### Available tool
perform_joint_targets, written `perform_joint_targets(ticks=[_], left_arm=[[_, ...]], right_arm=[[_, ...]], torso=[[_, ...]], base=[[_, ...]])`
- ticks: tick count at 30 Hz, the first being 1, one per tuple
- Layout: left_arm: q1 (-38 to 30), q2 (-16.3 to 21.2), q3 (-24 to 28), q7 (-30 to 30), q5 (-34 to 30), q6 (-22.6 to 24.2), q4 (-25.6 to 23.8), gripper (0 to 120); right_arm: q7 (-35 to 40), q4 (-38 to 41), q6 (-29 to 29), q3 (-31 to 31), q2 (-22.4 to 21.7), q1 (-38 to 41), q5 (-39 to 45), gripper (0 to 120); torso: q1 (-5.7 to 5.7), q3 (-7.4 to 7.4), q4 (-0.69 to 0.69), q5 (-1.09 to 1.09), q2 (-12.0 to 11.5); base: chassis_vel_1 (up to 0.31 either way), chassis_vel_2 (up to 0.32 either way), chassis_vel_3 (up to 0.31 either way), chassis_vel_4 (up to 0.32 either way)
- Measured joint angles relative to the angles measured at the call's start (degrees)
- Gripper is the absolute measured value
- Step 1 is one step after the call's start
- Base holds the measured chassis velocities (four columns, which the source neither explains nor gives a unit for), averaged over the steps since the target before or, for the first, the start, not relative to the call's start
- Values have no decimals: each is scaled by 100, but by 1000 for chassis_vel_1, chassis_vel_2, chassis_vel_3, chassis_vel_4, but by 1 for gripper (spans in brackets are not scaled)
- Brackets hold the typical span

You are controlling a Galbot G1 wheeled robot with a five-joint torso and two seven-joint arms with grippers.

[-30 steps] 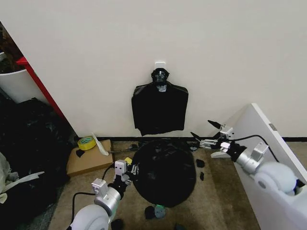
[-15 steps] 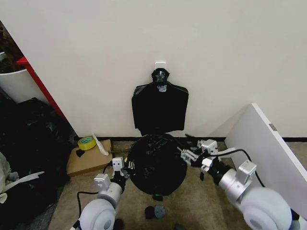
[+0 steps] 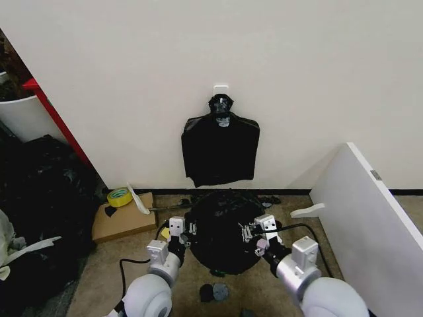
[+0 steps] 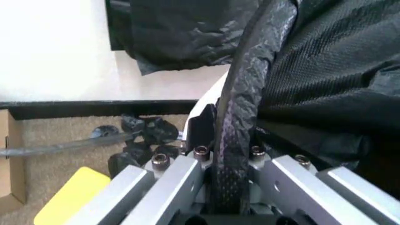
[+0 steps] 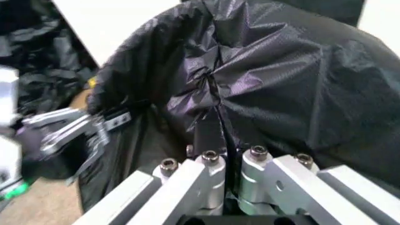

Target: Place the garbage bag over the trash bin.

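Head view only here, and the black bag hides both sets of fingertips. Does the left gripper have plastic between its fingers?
Observer: Yes, the left wrist view shows the left gripper shut on a strip of the garbage bag.
Operator: And the right?
Observer: The right gripper is shut on a puckered fold of it.
Operator: Any bin showing?
Observer: What looks like the trash bin's white rim shows beside the left gripper's strip.
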Motion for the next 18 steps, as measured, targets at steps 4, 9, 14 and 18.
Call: perform_joint_targets(ticks=[4,9,14,18], left_arm=[[23,-8,26,17,93,-1,-5,0],[74,-27,38,77,203,-15,-25,0],[187,-36,34,173,355,-58,-90,0],[277,-26,26,211,468,-101,-116,0]], right_arm=[[133,-158,-44,-175,193,133,-21,0],[165,-451,-43,-380,397,295,-230,0],[237,-1014,-108,-664,610,640,-614,0],[259,-1291,-193,-795,681,854,-898,0]], torso=[[0,0,3,0,0],[0,0,2,1,0],[0,0,2,1,0],[0,0,2,1,0]], base=[[0,0,0,0],[0,0,0,0],[0,0,0,0],[0,0,0,0]])
